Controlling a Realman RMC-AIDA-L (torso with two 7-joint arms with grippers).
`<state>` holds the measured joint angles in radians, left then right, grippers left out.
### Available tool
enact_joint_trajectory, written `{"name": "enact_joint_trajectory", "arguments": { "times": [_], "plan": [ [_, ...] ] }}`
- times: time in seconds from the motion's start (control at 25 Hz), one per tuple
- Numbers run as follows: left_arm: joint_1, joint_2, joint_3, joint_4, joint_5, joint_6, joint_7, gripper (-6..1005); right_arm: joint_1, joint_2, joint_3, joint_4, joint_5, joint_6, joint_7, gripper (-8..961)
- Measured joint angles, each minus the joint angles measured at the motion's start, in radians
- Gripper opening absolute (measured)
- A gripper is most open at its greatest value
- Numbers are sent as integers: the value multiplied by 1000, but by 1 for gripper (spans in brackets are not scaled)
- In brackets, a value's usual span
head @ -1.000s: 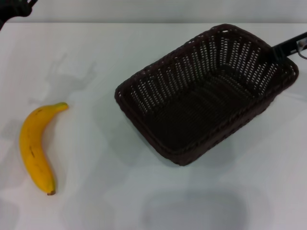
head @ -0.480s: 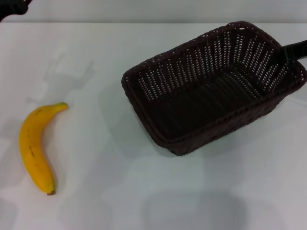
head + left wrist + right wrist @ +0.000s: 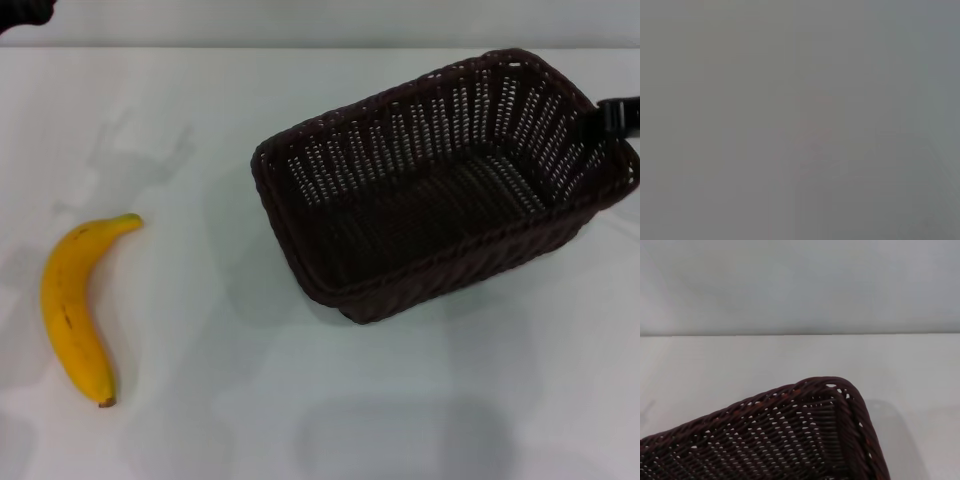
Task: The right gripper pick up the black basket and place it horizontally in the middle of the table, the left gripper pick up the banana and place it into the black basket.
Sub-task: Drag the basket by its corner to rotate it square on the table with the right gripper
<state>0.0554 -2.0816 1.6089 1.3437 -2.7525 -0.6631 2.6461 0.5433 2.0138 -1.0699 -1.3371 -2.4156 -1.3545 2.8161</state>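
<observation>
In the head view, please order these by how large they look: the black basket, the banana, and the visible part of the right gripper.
1. The black basket, by far the largest.
2. The banana, much smaller than the basket.
3. The right gripper, smallest; only a short part shows at the basket's right rim, the rest is out of frame.

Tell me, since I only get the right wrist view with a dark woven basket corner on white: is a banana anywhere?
Observer: Yes, a curved yellow banana lies on the plain white table, out to the left, well apart from the dark woven wicker basket.
Operator: Which gripper is on the basket?
Observer: The right gripper sits at its far right rim.
Operator: And the left gripper?
Observer: The left gripper is at the table's far left corner.
</observation>
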Motion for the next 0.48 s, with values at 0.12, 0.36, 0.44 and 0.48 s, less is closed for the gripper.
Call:
{"name": "enact_joint_trajectory", "arguments": {
  "times": [0.12,0.36,0.44,0.48],
  "plan": [
    [-1,0,0,0,0,0,0,874,-43,3,-21,-34,37,18,18,177],
    [-1,0,0,0,0,0,0,873,-115,8,-59,-60,141,67,22,177],
    [-1,0,0,0,1,0,0,873,-131,8,-71,-66,170,83,22,177],
    [-1,1,0,0,1,0,-1,873,-142,8,-83,-68,193,96,22,178]
  ]
}}
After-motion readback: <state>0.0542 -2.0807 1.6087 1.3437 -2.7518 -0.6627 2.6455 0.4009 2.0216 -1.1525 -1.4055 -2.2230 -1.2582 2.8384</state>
